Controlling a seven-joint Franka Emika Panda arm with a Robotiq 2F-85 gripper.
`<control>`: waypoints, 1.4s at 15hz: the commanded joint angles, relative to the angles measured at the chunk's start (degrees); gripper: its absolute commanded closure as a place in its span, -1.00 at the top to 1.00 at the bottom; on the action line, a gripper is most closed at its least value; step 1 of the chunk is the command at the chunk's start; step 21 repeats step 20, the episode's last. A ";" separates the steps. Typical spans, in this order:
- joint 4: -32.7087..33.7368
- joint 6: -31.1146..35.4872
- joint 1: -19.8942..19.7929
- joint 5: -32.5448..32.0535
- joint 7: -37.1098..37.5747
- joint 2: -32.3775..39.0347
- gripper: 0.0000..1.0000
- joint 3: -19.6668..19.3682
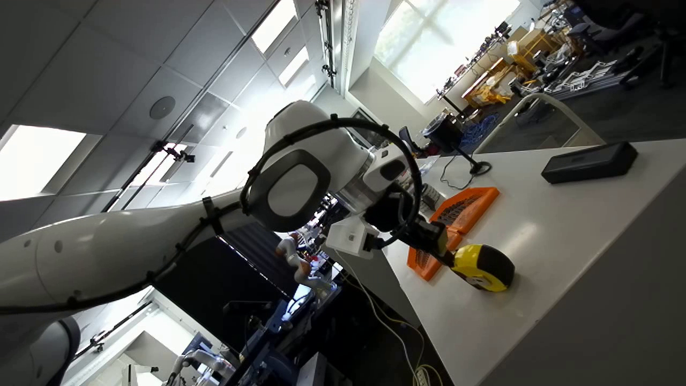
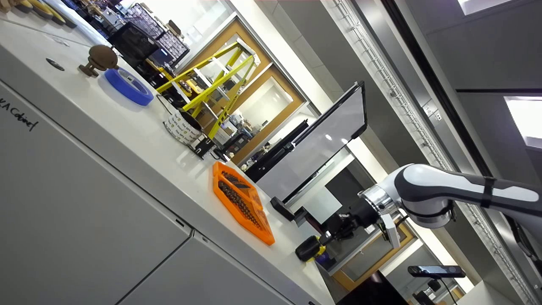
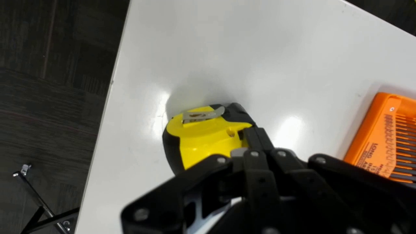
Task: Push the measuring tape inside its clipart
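The measuring tape, a chunky yellow and black case, stands on the white table in both exterior views [image 1: 485, 266] [image 2: 309, 249]. It also shows in the wrist view [image 3: 208, 138], with a metal clip on its yellow side. My gripper [image 1: 449, 260] points at the case from above. In the wrist view its two fingertips [image 3: 256, 130] lie together with only a thin seam between them. They are at the case's end, beside a small dark slot, touching it or very close. A sliver of yellow shows between slot and finger. The fingers hide part of that end.
An orange tool case [image 1: 479, 206] lies open behind the gripper; its corner shows in the wrist view [image 3: 369, 144]. A flat black slab [image 1: 589, 162] lies farther along the white table [image 1: 568, 225]. A blue tape roll [image 2: 129, 87] and patterned cup [image 2: 182, 127] stand farther off. A table edge is near the measuring tape.
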 commanded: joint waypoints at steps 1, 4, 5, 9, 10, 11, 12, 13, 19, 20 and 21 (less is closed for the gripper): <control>-1.41 2.39 -1.08 -1.77 2.11 0.27 -1.00 0.81; -1.35 2.57 -1.05 -1.94 2.19 -0.82 -1.00 0.86; -1.21 2.30 -1.05 -1.81 2.08 -1.86 -1.00 0.86; -0.97 1.06 -1.08 -1.62 1.64 -5.35 -1.00 0.88; -0.92 0.55 -1.03 -1.38 1.43 -6.44 -1.00 0.85; -0.89 -0.10 -1.00 -1.47 1.30 -7.83 -1.00 0.85; -0.76 -0.64 -0.99 -1.65 1.24 -8.89 -1.00 0.85; -0.65 -0.94 -0.92 -1.54 0.95 -9.92 -1.00 0.80; -0.33 -3.53 -0.69 -2.39 0.55 -13.79 -1.00 0.91; -0.58 -3.30 -0.58 -2.18 0.29 -14.32 -1.00 0.88; -0.58 -3.30 -0.58 -2.18 0.29 -14.32 -1.00 0.88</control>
